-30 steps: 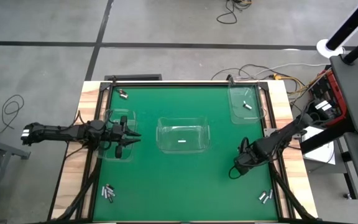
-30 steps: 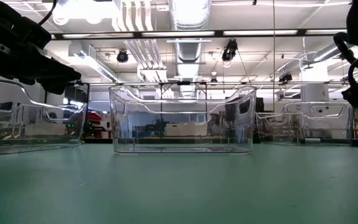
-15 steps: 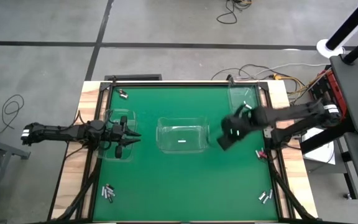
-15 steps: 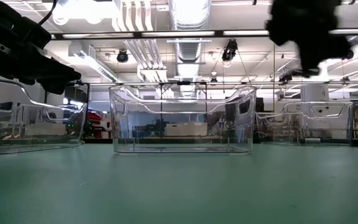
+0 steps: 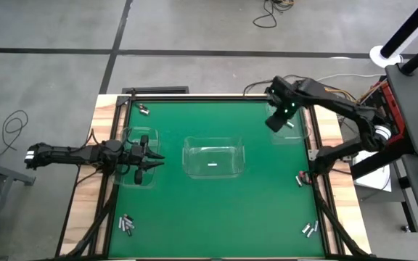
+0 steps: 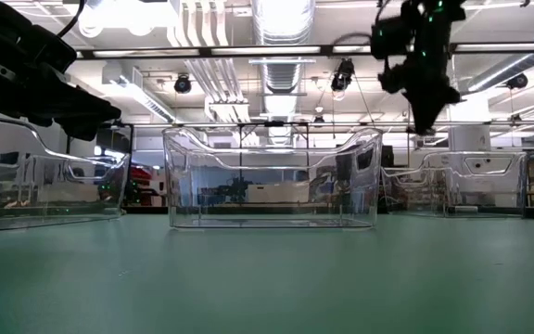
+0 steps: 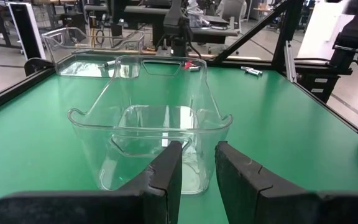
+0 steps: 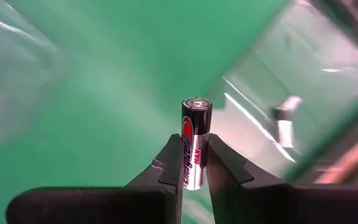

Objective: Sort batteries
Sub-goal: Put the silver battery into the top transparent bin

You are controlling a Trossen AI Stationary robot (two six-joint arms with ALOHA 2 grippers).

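Two black jointed arms, apparently matte fingers point(image 8: 166, 165).

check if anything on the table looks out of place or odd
One thing stands out: a small red object lies at the right edge of the green mat, unlike the silvery loose batteries. Otherwise nothing is spilled. The right gripper holds a battery above the right bin; the left gripper waits over the left bin.

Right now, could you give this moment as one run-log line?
right gripper: holds battery over right bin | left gripper: open, above left bin
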